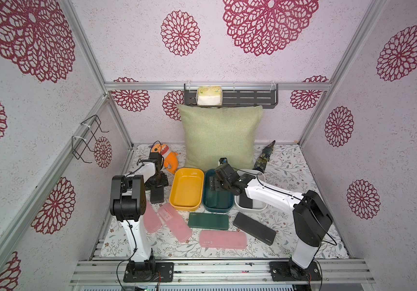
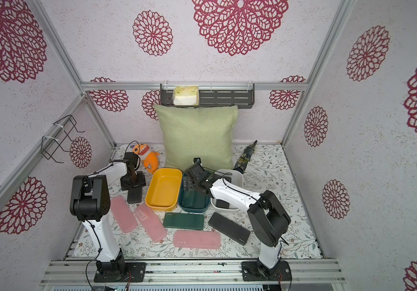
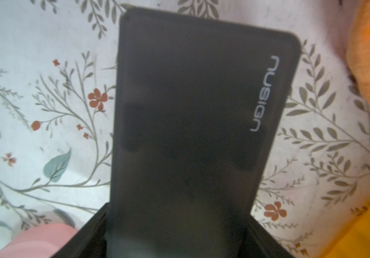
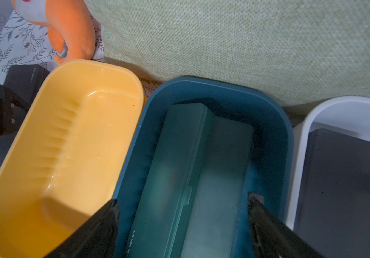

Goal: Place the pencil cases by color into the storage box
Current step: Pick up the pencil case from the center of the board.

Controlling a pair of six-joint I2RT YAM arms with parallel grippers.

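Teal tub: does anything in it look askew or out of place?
Yes. In the teal tub, one green pencil case sits tilted, a long edge raised, rather than flat like the second green case beside it. No pink or black case shows in there.

Tubs (image 1: 186, 189) abreast, pencil cases (image 1: 222, 239) in front

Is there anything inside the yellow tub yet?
No, in the right wrist view the yellow tub shows only its bare floor.
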